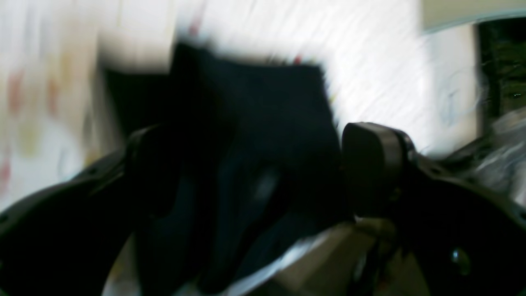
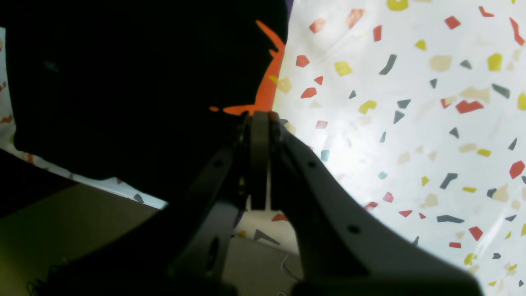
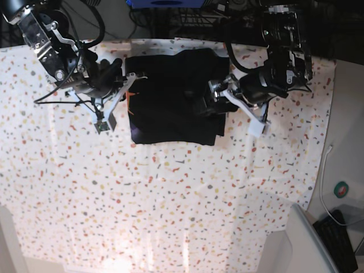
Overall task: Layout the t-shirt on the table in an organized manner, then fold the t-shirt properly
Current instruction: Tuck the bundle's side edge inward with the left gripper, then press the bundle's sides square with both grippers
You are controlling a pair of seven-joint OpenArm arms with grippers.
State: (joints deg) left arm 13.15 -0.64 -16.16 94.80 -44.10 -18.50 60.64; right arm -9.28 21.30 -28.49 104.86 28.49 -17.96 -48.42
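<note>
While right hand (image 2: 259, 117) clamps t-shirt (image 3: 170, 96) edge, left hand (image 1: 263, 164) apart.

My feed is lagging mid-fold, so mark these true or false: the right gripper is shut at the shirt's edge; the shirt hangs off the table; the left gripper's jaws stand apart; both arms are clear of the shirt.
1. The right gripper is shut at the edge of the shirt. True: its jaws meet at the orange print on that edge.
2. The shirt hangs off the table. False: it lies on the table as a compact dark rectangle.
3. The left gripper has its jaws apart. True: black cloth shows between them.
4. Both arms are clear of the shirt. False: each gripper is at one side of it.
</note>
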